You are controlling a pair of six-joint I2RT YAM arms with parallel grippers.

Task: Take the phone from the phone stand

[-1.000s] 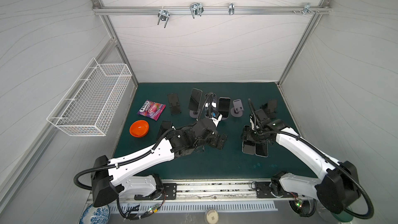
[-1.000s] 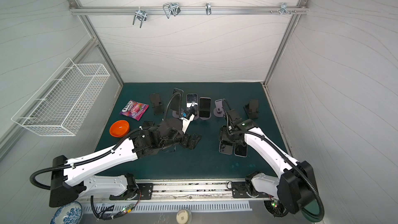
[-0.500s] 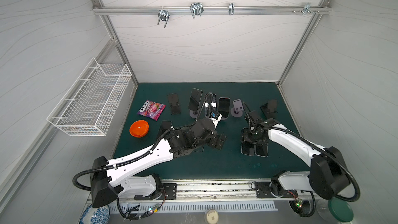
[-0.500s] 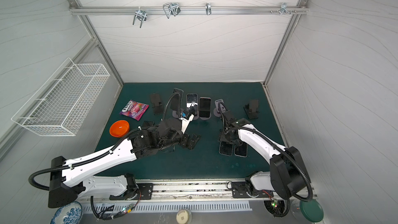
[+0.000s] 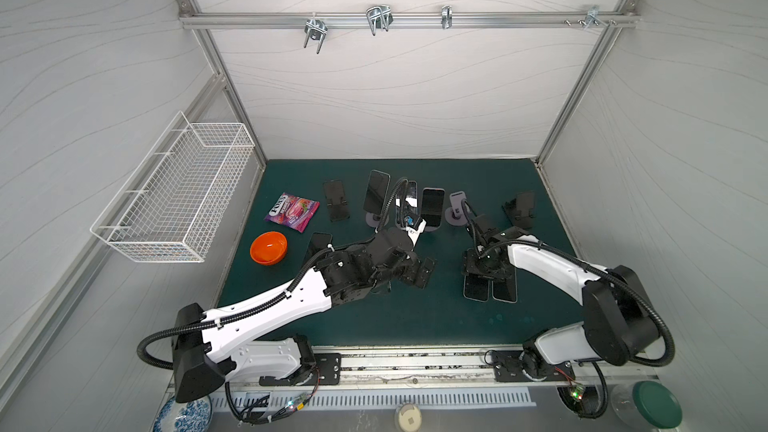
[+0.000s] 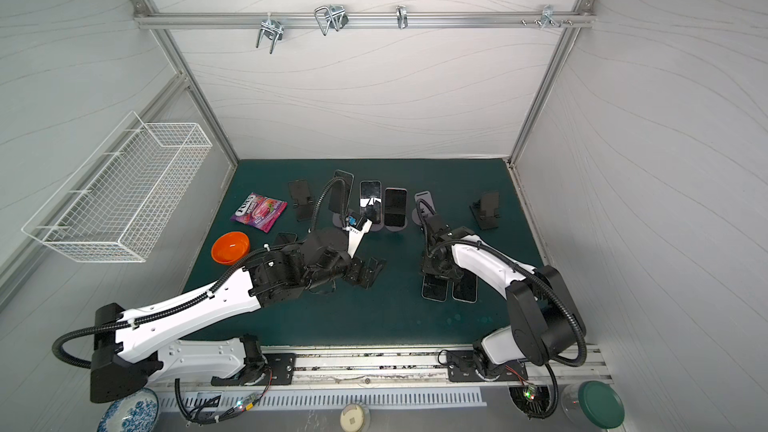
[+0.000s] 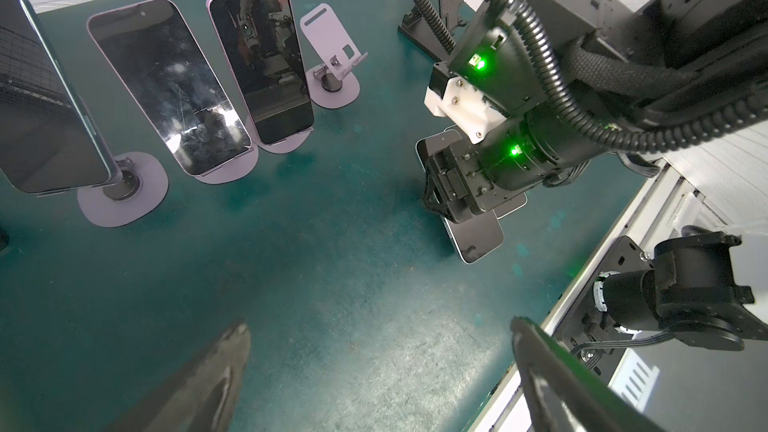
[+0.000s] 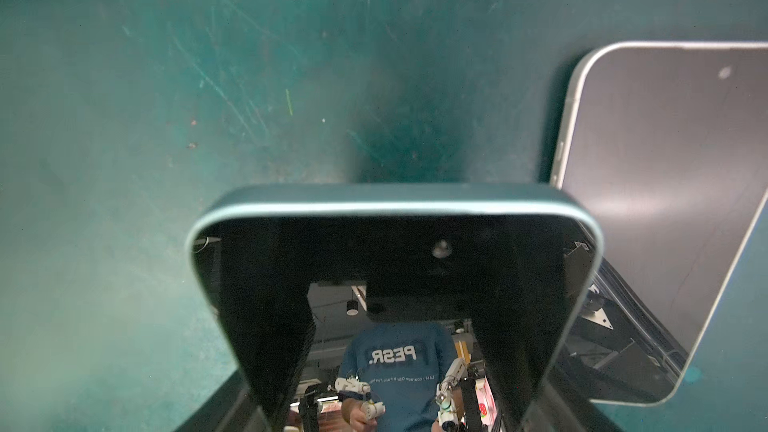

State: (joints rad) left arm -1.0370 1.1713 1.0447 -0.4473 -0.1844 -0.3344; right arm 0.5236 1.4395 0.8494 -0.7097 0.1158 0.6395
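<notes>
Well, my right pincer [image 5: 484,268] is closed on a blue-rimmed phone [image 8: 395,238], its fingers [image 7: 442,191] set against the two long edges (the screen faces up and mirrors a person in a blue shirt). The phone is off any stand, low over the right-front part of the green desk [image 5: 415,317]. I cannot tell whether its underside touches the mat. Just beside it a second phone [image 8: 665,184] lies flat on the desk, parallel to the first. In both top views the two show as a side-by-side pair poking out from under the pincer.

My left pincer [image 7: 374,367] stands wide and holds nothing. It hovers over the middle of the desk with its tips aimed toward the right pincer.

Along the back row three more phones [image 7: 166,89] lean upright on lilac stands [image 7: 120,197], close together. Next to them on the right is a bare lilac stand [image 5: 457,206], with a black stand [image 5: 519,209] further right and another black stand [image 5: 336,203] at the left end of the row. Left of that lie a candy bag [image 5: 293,211] and an orange bowl [image 5: 269,248], with one more dark phone [image 5: 318,241] flat near the bowl. A white wire basket [image 5: 174,193] hangs on the left wall.
</notes>
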